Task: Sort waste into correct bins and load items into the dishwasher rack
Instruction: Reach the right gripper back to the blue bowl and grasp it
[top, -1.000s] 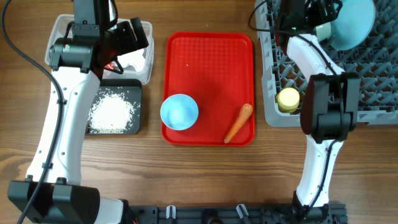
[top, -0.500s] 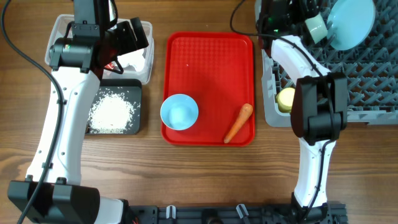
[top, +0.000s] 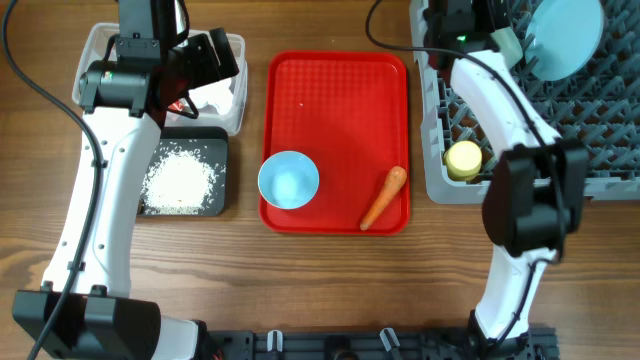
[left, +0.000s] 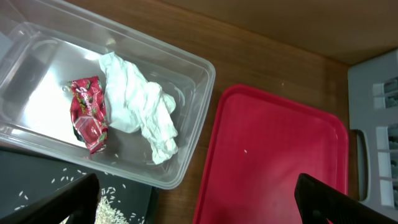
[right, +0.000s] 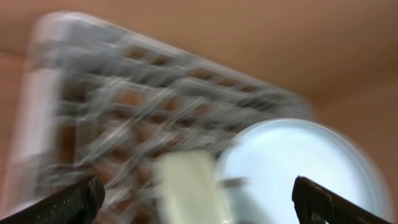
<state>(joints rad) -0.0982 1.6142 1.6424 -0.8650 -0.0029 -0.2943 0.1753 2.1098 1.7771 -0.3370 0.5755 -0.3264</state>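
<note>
Carrot (top: 384, 197) and bowl (top: 288, 180) wait unsorted on red tray (top: 338, 80); wrapper (left: 87, 113) and tissue (left: 140, 104) binned in tub (left: 193, 93), plate (top: 565, 38) racked; both fingers wide, empty, left (left: 196, 202) over tub, right (right: 199, 202) over rack (top: 600, 130).

The picture from the right wrist is strongly blurred by motion. The two dark fingertips (right: 71, 202) of the right gripper (right: 202, 202) show only at the lower left and lower right corners, far from each other, so the jaws stand wide apart with nothing between them. Below them lies the grey dishwasher rack (right: 112, 118), its grid cells smeared. In the rack, at the right, is the light blue round plate (right: 298, 168). Just beside it, at the lower middle, is a pale blurred object (right: 189, 186) that I cannot identify. Brown wooden table (right: 249, 43) fills the top.
</note>
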